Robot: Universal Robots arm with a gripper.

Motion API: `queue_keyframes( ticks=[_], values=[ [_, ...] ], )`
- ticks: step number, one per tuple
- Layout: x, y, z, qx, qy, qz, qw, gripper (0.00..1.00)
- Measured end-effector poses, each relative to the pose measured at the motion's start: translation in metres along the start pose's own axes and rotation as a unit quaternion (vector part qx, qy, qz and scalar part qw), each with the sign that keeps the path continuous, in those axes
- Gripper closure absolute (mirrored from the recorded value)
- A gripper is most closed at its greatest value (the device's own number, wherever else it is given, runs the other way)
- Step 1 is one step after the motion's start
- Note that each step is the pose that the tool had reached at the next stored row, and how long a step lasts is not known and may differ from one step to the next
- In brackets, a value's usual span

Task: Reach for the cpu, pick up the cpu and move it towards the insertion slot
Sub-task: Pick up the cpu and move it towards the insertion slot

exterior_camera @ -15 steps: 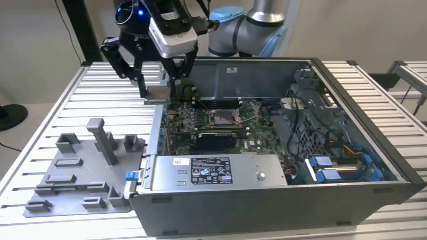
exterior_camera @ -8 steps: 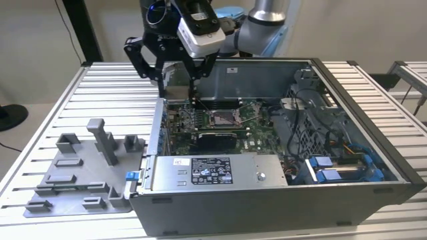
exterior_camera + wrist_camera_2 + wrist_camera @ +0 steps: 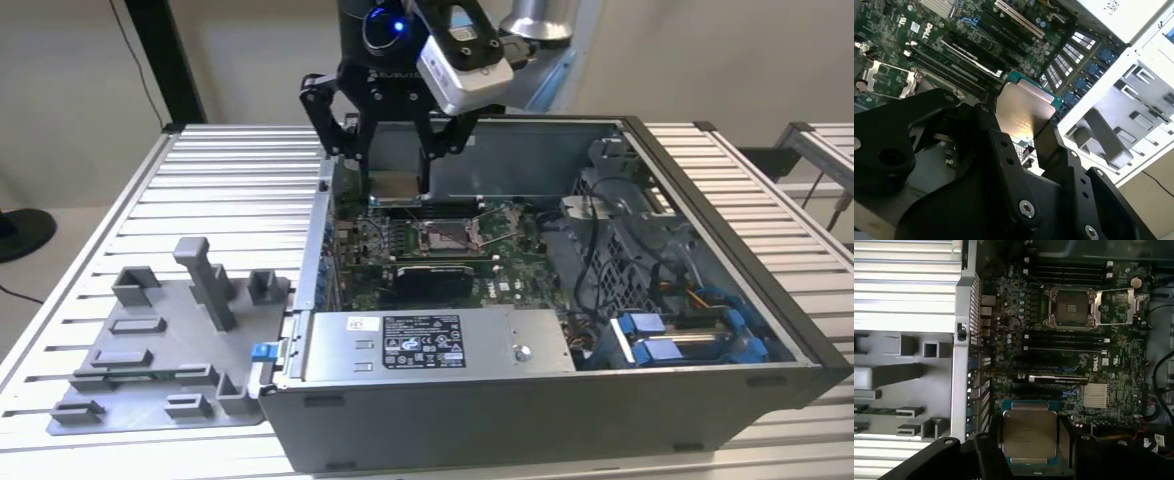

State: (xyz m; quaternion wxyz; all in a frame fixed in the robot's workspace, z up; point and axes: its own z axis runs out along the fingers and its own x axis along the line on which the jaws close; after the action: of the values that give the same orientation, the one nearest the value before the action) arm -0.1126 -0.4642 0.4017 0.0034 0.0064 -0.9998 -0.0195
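A: Claw point(image 3: 396, 185) status?

B: I log it clamped on the cpu point(image 3: 1029, 435), pinched at two opposite edges, silvery face exposed, lifted over the open computer case point(image 3: 747, 300).

A: Handling?

B: I judge it light, stiff, slick-edged and fragile underneath; edges are the only safe hold.

A: Insertion slot point(image 3: 1074, 307)?

B: On the motherboard point(image 3: 1054, 360), frame open, centre vacant, apart from the cpu, toward the exterior view's right.
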Motion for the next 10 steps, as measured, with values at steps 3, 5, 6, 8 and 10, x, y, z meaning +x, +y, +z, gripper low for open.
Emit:
queue_keyframes(
  ticks=[3, 5, 6, 8, 10],
  values=[
    [-0.0138, -0.0002, -0.0001, 0.0000, 0.0000, 0.000, 1.00000, 1.00],
    [-0.0229, -0.0003, -0.0002, 0.0000, 0.0000, 0.000, 1.00000, 1.00],
    [-0.0273, -0.0003, -0.0002, 0.0001, 0.0000, 0.000, 1.00000, 1.00],
    [-0.0365, -0.0005, -0.0003, 0.0001, 0.0000, 0.000, 1.00000, 1.00],
    [-0.0447, -0.0006, -0.0003, 0.0000, 0.0000, 0.000, 1.00000, 1.00]
  ],
)
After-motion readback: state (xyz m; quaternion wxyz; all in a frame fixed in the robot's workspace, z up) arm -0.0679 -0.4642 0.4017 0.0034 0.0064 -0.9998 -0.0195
